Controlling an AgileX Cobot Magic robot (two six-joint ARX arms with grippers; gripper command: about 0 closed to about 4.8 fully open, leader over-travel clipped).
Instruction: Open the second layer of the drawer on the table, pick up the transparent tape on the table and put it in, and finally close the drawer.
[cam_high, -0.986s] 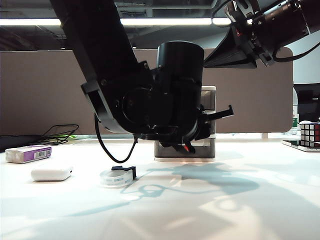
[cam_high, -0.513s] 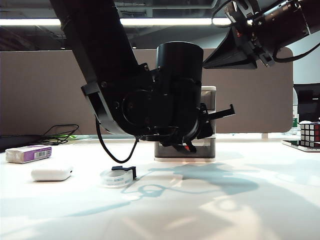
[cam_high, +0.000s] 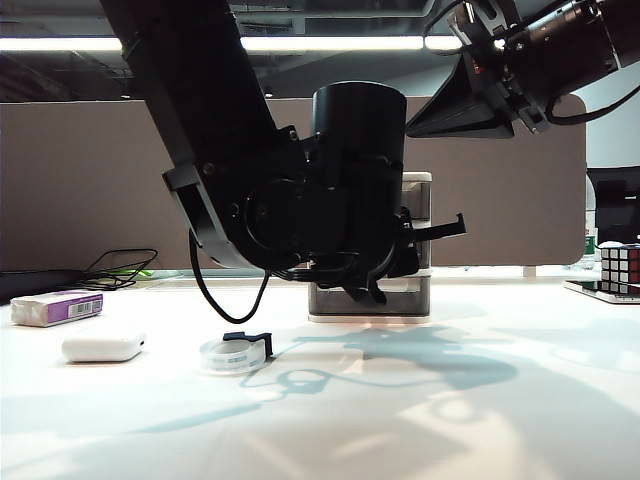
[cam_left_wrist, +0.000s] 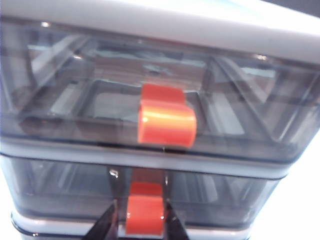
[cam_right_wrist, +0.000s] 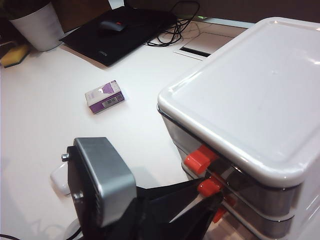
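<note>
Left end effector (cam_left_wrist: 139, 225) straddles middle drawer (cam_left_wrist: 60, 190) handle (cam_left_wrist: 145, 216), slightly parted, ready to pull. Right end effector raised, shut. Tape (cam_high: 236, 354) waits on bench (cam_high: 420, 400).

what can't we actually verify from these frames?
- Exterior view: the left arm's body hides most of the drawer, including all handles and the left gripper.
- Left wrist view: the fingers flank the second layer's handle, but the frame's edge cuts them off, so contact is unclear.
- Transparent tape: too small to read how its cutter sits.
</note>
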